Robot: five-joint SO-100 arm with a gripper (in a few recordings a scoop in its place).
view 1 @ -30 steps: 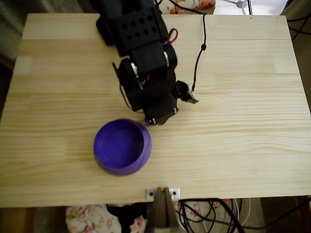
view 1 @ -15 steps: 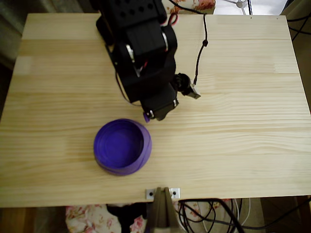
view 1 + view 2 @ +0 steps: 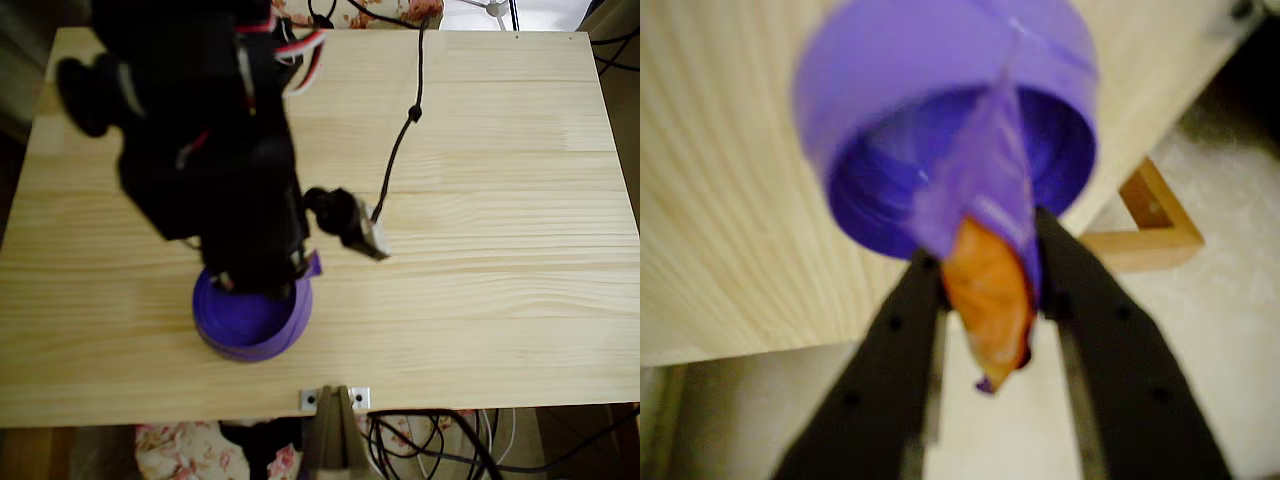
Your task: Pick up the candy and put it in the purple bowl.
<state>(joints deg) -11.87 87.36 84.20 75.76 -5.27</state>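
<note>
In the wrist view my gripper (image 3: 985, 265) is shut on the candy (image 3: 985, 270), a purple wrapper with an orange middle held between the two black fingers. The purple bowl (image 3: 880, 70) lies just beyond the candy's tip, its opening facing the camera. From overhead the black arm hangs over the bowl (image 3: 250, 325) near the table's front edge and hides its far half. A purple end of the candy (image 3: 313, 265) sticks out at the arm's lower right, above the bowl's rim.
The light wooden table (image 3: 480, 300) spreads to the right and behind the arm. A black cable (image 3: 400, 150) runs from the back edge to the arm. A metal bracket (image 3: 335, 398) sits at the front edge. A wooden frame (image 3: 1150, 225) stands below the table.
The arm has swung forward and left, carrying the candy from behind the bowl to over it. It now covers the bowl's far half.
</note>
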